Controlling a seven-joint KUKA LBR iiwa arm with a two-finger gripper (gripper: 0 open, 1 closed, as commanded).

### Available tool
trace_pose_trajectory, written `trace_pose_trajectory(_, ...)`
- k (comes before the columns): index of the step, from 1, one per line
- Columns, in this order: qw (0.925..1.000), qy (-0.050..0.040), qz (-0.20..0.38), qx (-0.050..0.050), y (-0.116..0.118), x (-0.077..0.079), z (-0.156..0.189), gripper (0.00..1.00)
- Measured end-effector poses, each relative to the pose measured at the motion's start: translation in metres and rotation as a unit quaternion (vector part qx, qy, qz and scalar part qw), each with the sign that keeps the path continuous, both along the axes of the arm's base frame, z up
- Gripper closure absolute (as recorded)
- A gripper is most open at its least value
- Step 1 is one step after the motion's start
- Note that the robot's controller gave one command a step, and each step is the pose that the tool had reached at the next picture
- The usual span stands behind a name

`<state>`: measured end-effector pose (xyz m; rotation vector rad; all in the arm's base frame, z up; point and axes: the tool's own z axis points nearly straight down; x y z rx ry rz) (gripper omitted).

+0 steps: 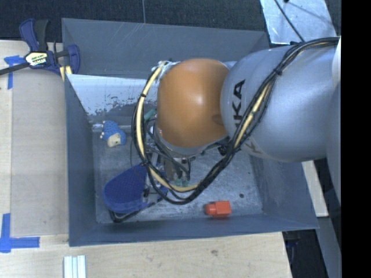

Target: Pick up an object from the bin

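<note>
**Big arm low in the grey bin, next to a blue thing**

The big silver arm [290, 103] comes in from the right side of the frame and bends down into the grey metal bin [174, 45]. The bin takes up most of the middle of the frame. A round orange cover [188, 103] sits on the end of the arm, near the middle of the frame, with yellow and black cables [139, 126] looping around it.

Under the cover, the gripper [171, 172] hangs low over the middle of the bin floor. The cover and cables hide much of it, so I cannot tell if it is wide or narrow, or if it holds anything.

Just to the left of the gripper, in the lower left of the bin, lies a dark blue rounded thing [123, 189]. It is the nearest thing to the gripper. I cannot tell if they touch.

A small red-orange block [218, 209] lies by the bottom wall, lower right of the gripper and apart from it.

A tiny yellow and blue toy [113, 135] lies in the upper left of the bin floor, well apart from the gripper.
</note>
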<state>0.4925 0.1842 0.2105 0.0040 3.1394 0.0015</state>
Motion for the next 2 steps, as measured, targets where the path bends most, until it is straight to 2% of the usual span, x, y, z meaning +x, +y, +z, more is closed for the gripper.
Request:
trace_pose_trajectory(1,0.9903,0.007,0.139,0.0,-0.013,0.026,-0.123,0.0)
trace_pose_trajectory(2,0.9843,0.0052,0.176,0.006,-0.024,0.046,-0.127,0.0)
